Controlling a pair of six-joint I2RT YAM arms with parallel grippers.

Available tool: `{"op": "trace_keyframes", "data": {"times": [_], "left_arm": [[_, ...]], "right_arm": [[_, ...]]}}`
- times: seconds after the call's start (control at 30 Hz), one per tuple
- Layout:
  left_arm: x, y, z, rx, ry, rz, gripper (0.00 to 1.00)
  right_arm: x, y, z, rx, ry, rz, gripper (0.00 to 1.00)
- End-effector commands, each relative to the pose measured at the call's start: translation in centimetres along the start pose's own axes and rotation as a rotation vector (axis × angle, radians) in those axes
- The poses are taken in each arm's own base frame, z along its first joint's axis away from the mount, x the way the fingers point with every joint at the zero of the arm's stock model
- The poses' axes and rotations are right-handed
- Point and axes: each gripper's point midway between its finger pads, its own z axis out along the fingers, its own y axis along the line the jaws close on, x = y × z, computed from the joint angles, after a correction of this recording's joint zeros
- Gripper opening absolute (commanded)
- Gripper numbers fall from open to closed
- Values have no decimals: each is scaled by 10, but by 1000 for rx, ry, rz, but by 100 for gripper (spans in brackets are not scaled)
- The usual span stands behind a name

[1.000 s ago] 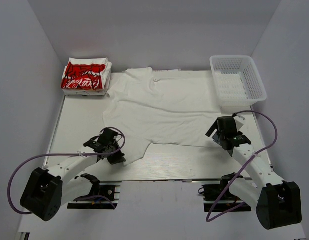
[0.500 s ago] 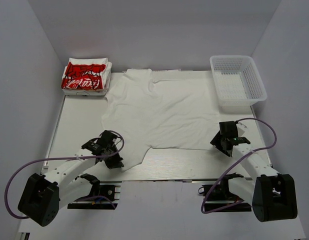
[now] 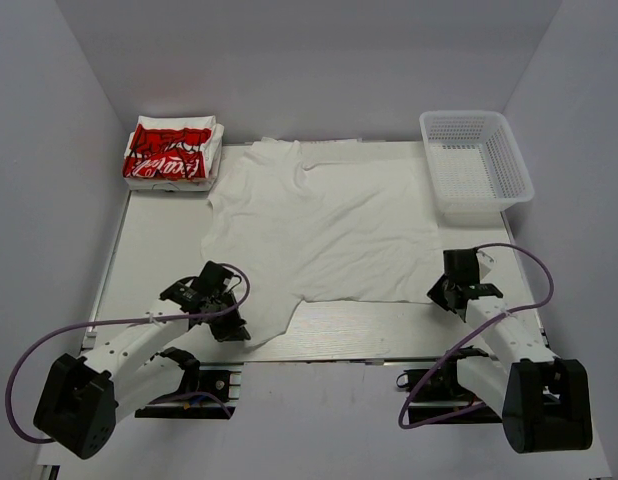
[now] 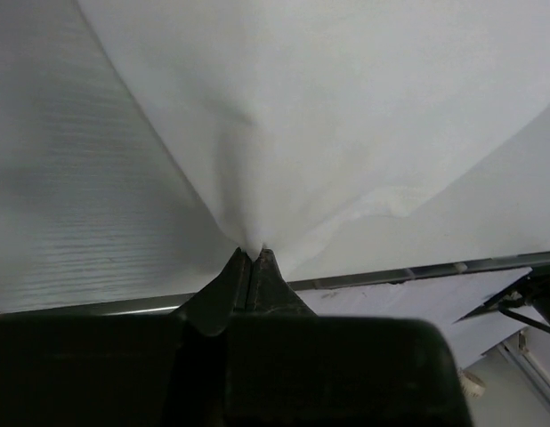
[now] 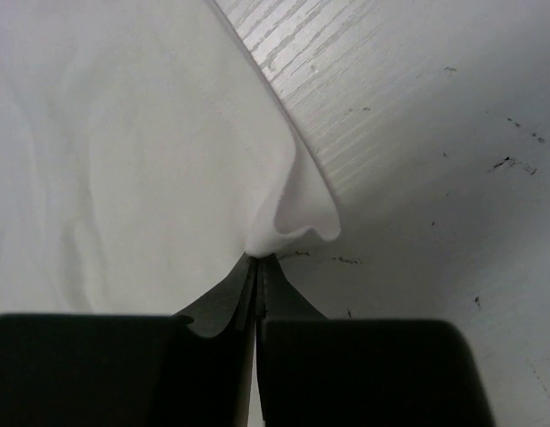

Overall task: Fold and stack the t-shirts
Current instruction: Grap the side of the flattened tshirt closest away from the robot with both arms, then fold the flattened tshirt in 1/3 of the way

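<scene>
T-shirt [image 3: 329,225] within left tool [image 3: 237,328], right tool [image 3: 437,294]

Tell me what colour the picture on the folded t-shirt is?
Red with white lettering, on the folded white cotton t-shirt; clearest in the top external view.

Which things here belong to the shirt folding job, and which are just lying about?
Job: plain white t-shirt, pinched by left gripper and right gripper; folded red-print t-shirts.
Lying about: white mesh basket.
</scene>
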Motion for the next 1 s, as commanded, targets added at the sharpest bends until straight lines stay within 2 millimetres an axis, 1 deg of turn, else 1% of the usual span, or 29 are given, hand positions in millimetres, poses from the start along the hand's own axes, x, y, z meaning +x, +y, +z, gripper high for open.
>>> {"op": "trace_keyframes", "data": {"times": [0.0, 0.07, 0.1, 0.13, 0.17, 0.2, 0.23, 0.3, 0.33, 0.37, 0.4, 0.43, 0.47, 0.5, 0.53, 0.57, 0.6, 0.63, 0.67, 0.7, 0.73, 0.77, 0.8, 0.87, 0.9, 0.93, 0.97], "left_arm": [[-7, -30, -17, 115, -14, 68, 0], [-18, -51, -26, 192, -52, 122, 0], [-22, -56, -28, 203, -63, 135, 0], [-27, -64, -29, 223, -80, 141, 0], [-32, -74, -36, 255, -99, 167, 0], [-36, -79, -37, 263, -107, 182, 0], [-45, -87, -41, 281, -130, 179, 0], [-56, -95, -44, 292, -161, 183, 0], [-65, -104, -51, 305, -186, 188, 0], [-73, -106, -52, 286, -216, 183, 0], [-82, -108, -48, 257, -225, 164, 0], [-92, -116, -56, 252, -256, 145, 0], [-102, -119, -56, 238, -290, 141, 0], [-109, -123, -57, 236, -309, 130, 0], [-124, -128, -58, 220, -343, 104, 0], [-130, -131, -60, 211, -358, 101, 0], [-142, -140, -69, 213, -394, 85, 0], [-156, -137, -70, 171, -439, 64, 0], [-163, -133, -66, 131, -438, 49, 0], [-170, -136, -68, 117, -454, 45, 0], [-187, -144, -79, 119, -507, 32, 0], [-195, -142, -82, 100, -521, 15, 0], [-205, -149, -85, 94, -537, 12, 0], [-222, -148, -88, 70, -564, -14, 0], [-233, -155, -96, 84, -585, -25, 0], [-238, -156, -86, 65, -569, -26, 0], [-245, -154, -85, 55, -572, -28, 0]], "right_arm": [[16, 3, -6, -55, 58, -50, 0], [11, 14, -8, -101, 53, -58, 0], [9, 18, -9, -116, 55, -66, 0], [1, 25, -12, -131, 44, -75, 0], [-3, 29, -12, -140, 37, -80, 0], [-6, 34, -12, -146, 41, -84, 0], [-12, 38, -13, -150, 38, -92, 0], [-20, 48, -16, -174, 29, -106, 0], [-28, 51, -17, -170, 21, -100, 0], [-37, 58, -19, -182, -5, -101, 0], [-40, 61, -19, -188, -10, -100, 0], [-41, 61, -18, -184, -8, -110, 0], [-53, 70, -23, -201, -32, -111, 0], [-55, 72, -23, -194, -29, -110, 0], [-67, 80, -26, -200, -50, -110, 0], [-70, 82, -24, -196, -49, -109, 0], [-74, 83, -24, -191, -59, -115, 0], [-79, 84, -20, -169, -57, -117, 0], [-90, 89, -23, -164, -78, -113, 0], [-100, 96, -27, -172, -95, -114, 0], [-100, 96, -23, -155, -84, -118, 0], [-111, 98, -24, -144, -109, -110, 0], [-119, 103, -27, -149, -126, -107, 0], [-125, 104, -23, -124, -132, -110, 0], [-135, 110, -24, -127, -148, -103, 0], [-139, 111, -24, -126, -151, -100, 0], [-143, 115, -22, -121, -156, -101, 0]]}}
